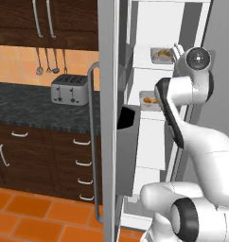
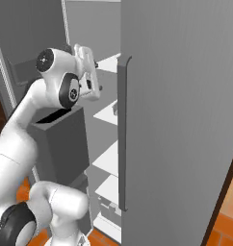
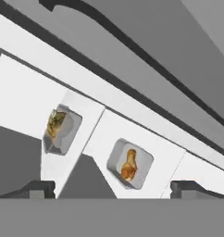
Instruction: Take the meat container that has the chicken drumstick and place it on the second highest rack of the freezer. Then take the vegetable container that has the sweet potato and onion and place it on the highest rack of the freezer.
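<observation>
Two containers sit on the freezer (image 1: pixel 135 28) racks: the vegetable container (image 1: pixel 162 55) on the highest rack (image 1: pixel 147 59), the meat container (image 3: pixel 129 165) with the chicken drumstick (image 3: pixel 128 165) one below. Our gripper (image 3: pixel 112 187) holds nothing, jaws spread wide, both containers lying ahead of them, apart.

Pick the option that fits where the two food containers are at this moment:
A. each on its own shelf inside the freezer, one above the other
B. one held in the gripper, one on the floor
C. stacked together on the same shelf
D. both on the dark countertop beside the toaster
A: the left base view shows the vegetable container on a higher freezer shelf and the meat container on the shelf below.
</observation>
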You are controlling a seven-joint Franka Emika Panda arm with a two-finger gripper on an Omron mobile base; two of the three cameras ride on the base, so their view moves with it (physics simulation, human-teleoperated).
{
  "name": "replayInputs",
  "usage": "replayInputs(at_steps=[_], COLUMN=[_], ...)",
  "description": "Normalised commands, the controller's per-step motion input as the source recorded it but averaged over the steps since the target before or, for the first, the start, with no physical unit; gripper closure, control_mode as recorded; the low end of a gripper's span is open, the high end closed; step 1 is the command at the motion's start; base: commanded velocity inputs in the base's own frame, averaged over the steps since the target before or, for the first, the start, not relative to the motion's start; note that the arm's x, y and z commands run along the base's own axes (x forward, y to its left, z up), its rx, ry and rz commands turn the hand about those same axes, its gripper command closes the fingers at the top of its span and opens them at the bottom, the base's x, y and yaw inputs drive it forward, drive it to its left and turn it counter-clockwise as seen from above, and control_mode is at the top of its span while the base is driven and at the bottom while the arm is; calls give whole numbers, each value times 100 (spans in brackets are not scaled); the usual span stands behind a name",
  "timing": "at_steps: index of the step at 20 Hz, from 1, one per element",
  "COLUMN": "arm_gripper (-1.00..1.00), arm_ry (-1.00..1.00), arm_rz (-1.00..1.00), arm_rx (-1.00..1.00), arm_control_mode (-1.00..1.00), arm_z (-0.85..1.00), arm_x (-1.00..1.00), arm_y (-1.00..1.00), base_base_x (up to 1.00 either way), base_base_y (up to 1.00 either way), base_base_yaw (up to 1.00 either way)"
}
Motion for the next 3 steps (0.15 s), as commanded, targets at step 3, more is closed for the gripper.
replayInputs(at_steps=[3], arm_gripper=[-100], arm_ry=[-2], arm_rz=[0], arm_rx=[0], arm_control_mode=[-100], arm_z=[0], arm_x=[-100], arm_y=[0], base_base_x=[0], base_base_y=[0], base_base_yaw=[0])
